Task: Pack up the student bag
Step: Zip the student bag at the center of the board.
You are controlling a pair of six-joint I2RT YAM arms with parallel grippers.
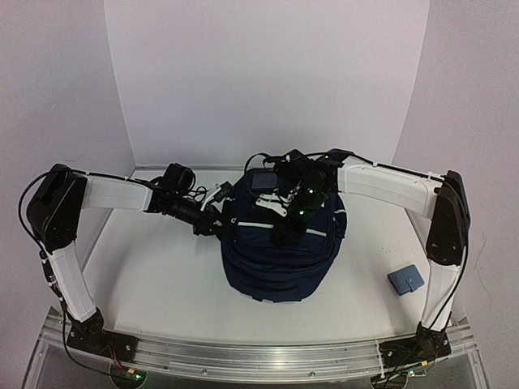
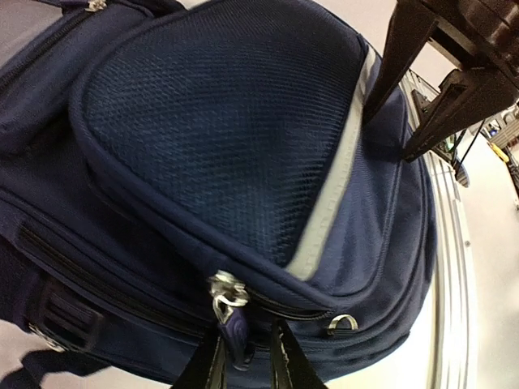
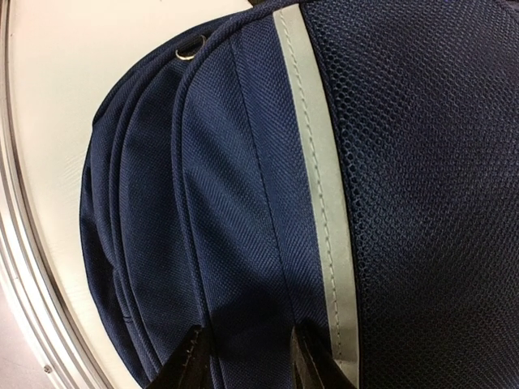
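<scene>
The left gripper [image 2: 247, 344] has its fingers close on either side of the zip pull [image 2: 231, 312], which sits at their tips on the bag [image 1: 276, 263]. I cannot tell whether they bite it. The right gripper [image 3: 247, 348] is part-spread with its tips pressed onto the bag directly beneath it, a ridge of cloth between them and the grey stripe [image 3: 320, 186] just beside one finger; I cannot tell whether it pinches.
</scene>
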